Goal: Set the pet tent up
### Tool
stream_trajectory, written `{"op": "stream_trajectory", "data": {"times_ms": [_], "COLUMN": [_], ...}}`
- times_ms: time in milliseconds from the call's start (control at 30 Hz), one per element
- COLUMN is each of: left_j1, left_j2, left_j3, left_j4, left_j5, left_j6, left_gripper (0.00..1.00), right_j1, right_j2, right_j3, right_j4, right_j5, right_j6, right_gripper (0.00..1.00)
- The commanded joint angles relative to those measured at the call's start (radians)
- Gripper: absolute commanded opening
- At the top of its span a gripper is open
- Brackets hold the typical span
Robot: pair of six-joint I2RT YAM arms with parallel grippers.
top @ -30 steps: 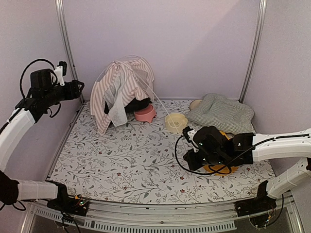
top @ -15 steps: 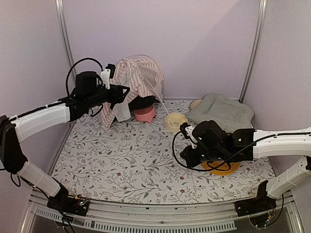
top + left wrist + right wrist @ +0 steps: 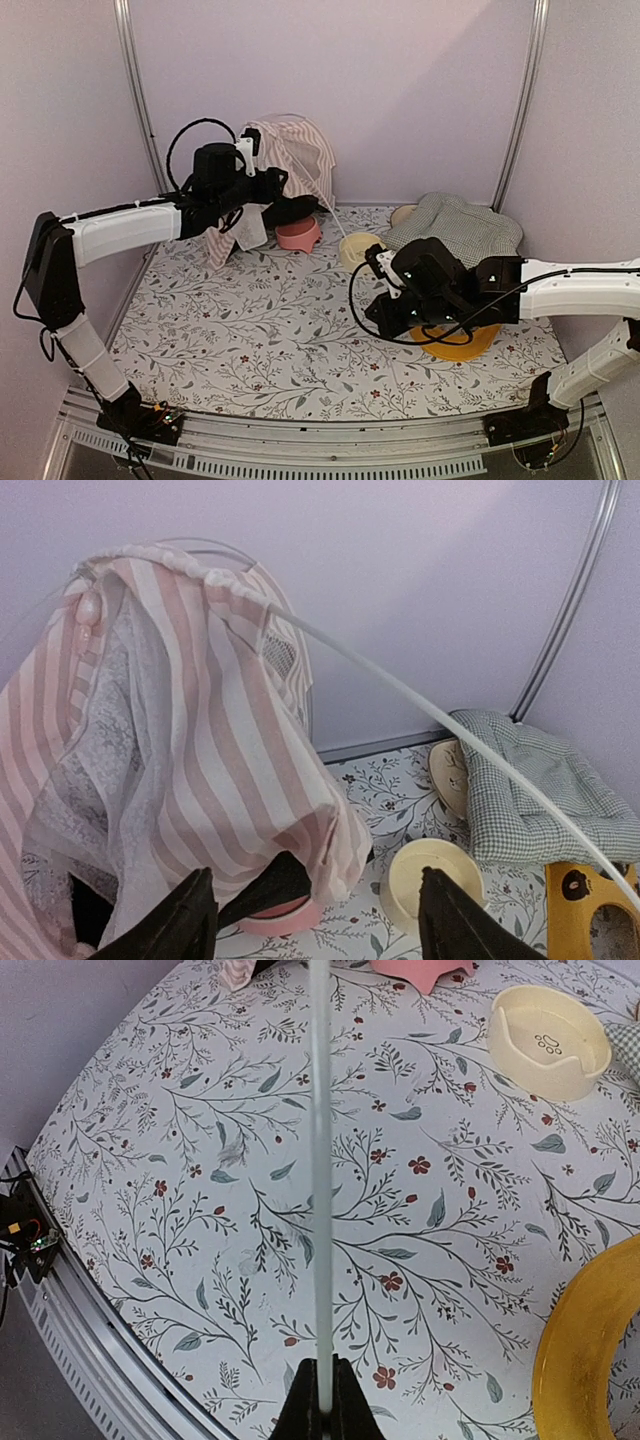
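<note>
The left gripper (image 3: 316, 876) has its fingers apart and faces the pet tent (image 3: 200, 730). The tent's pink-and-white striped fabric hangs just beyond the fingertips; contact cannot be confirmed. The right gripper (image 3: 320, 1406) is clamped on the thin white pole (image 3: 319, 1160), which runs straight ahead from its closed fingers toward the tent top. A floral-printed mat (image 3: 250, 330) lies beneath both grippers, and lilac walls enclose the back and sides. A pink bowl (image 3: 298, 236) sits below the left gripper at the tent's foot, partly hidden by fabric in the left wrist view. A cream bowl (image 3: 549, 1040) lies ahead and right of the right gripper. A yellow dish (image 3: 590, 1360) to that gripper's right is cut off by the frame edge. The tent's lower left side is hidden behind the left arm in the top view.
</note>
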Motion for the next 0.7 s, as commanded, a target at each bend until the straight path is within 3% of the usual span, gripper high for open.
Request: {"op": "stream_trajectory", "data": {"times_ms": [0, 533, 567, 667], "left_j1": [-0.052, -0.051, -0.051, -0.059], "left_j2": [0.012, 0.139, 0.141, 0.123], "left_j3": [-0.014, 0.042, 0.044, 0.036], "left_j4": [0.036, 0.084, 0.096, 0.132], "left_j5": [-0.045, -0.082, -0.078, -0.044], "left_j6": [-0.041, -0.082, -0.080, -0.060], "left_gripper": [0.68, 0.53, 0.45, 0.03], "right_j1": [-0.001, 0.000, 0.001, 0.001], "right_j2": [0.008, 0.015, 0.017, 0.026], "right_j3": [0.041, 0.093, 0.098, 0.119], "right_j4": [0.017, 0.001, -0.001, -0.004], "right_j5": [0.013, 0.009, 0.008, -0.001], "right_j6": [0.002, -0.012, -0.013, -0.012], "right_gripper": [0.00, 0.00, 0.00, 0.00]}}
